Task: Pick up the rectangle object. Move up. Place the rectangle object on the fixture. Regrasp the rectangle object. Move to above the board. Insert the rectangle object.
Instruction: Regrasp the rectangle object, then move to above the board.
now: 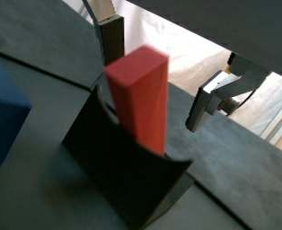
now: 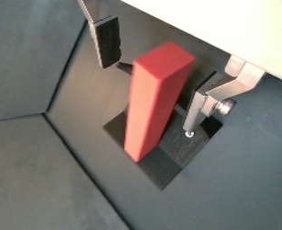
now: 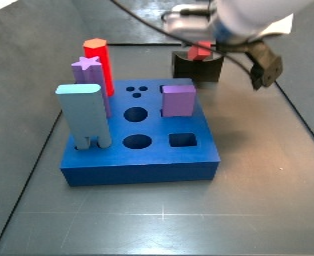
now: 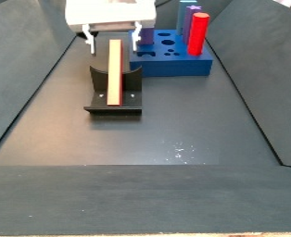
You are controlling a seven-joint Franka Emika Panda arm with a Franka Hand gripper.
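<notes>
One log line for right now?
gripper: open, straddling bar | rectangle object: leaning on fixture, released | board: square hole free | phase: regrasp pending

Two-finger parallel-jaw gripper (image 4: 111, 39) sits at about 11 o'clock in a side view, white wrist housing above it, fingers pointing down at a slant. In another side view the gripper (image 3: 204, 45) is at about 1 o'clock, under a pale, blurred arm link, with dark cabling trailing off toward 3 o'clock. Jaws stand apart. Both wrist views show the flat silver finger plates with dark pads: one finger (image 1: 111, 40) at 12 o'clock, its mate (image 1: 215, 97) at 3 o'clock; likewise finger (image 2: 106, 38) and finger (image 2: 207, 101). Neither pad touches anything. Fingers slanted, parallel, wrist tilted.
</notes>
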